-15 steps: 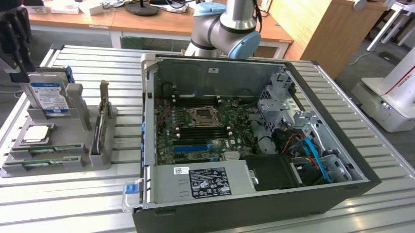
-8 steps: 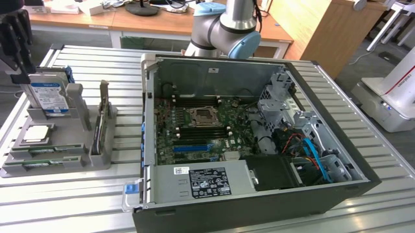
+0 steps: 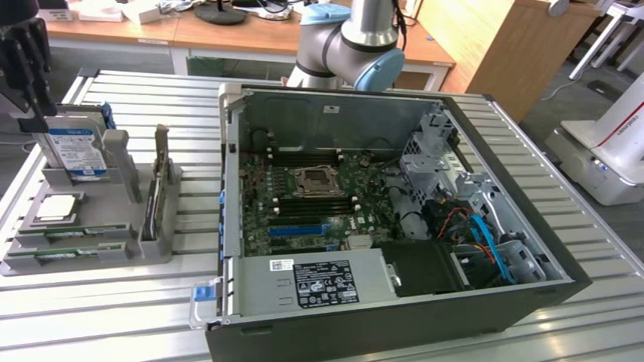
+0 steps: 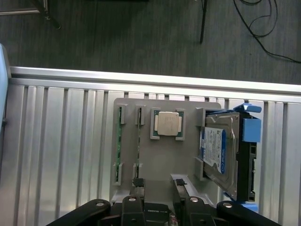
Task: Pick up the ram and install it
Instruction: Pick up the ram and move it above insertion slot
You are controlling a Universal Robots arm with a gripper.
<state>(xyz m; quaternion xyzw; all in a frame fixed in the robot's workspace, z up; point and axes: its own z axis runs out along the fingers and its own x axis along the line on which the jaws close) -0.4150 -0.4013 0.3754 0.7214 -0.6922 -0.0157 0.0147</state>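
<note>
Two ram sticks lie on edge in the slots of a grey parts holder (image 4: 150, 160). They show as thin green strips, one ram (image 4: 119, 146) beside the other ram (image 4: 139, 146). In the exterior view the ram sticks (image 3: 71, 234) sit at the holder's near end. My gripper (image 4: 158, 188) hangs above the holder, open, with nothing between its fingers. It is apart from the ram, and in the exterior view the gripper (image 3: 30, 113) stands over the holder's far left end. The open computer case (image 3: 523, 249) shows its motherboard (image 3: 302, 204) with long black memory slots.
A silver processor chip (image 4: 168, 124) and a hard drive (image 4: 221, 150) with a blue-white label also sit in the holder. A thin card (image 3: 156, 188) stands upright at the holder's right side. The slatted metal table (image 3: 101, 317) ends near the holder. My arm's base (image 3: 352, 45) rises behind the case.
</note>
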